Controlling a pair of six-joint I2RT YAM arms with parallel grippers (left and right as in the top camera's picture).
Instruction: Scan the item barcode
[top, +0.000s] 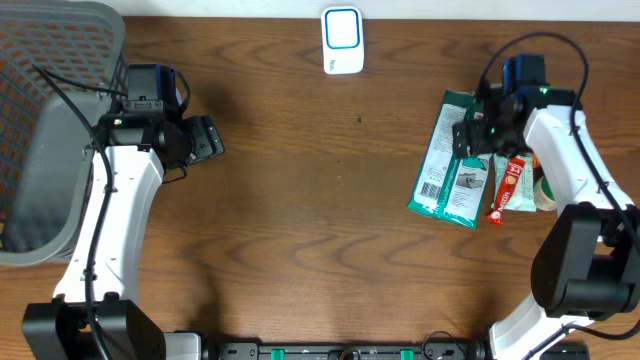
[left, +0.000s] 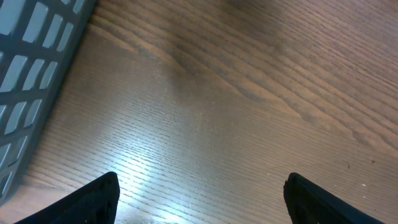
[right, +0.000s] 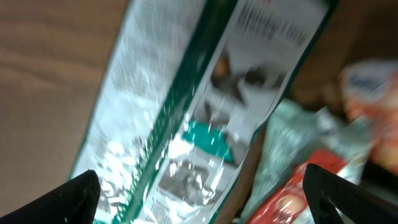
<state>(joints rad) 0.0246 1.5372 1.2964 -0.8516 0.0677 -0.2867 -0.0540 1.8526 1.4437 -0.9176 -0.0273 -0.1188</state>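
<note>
Overhead: 2 arms, 1 grey basket, 1 white scanner, 2 green-white pouches, 1 red packet. The right gripper sits directly over the pouches. 1 pale item past the red packet is mostly covered by the arm and cannot be identified. The left gripper is beside the basket, well apart from the pouches.

Left wrist: 2 fingertips spread wide, with only bare table between them. The basket is cut off at the frame edge.

Right wrist: 2 fingertips spread wide, gripping nothing. The pouches lie between and ahead of them, with the red packet by one tip. The view is blurred and the print unreadable.
</note>
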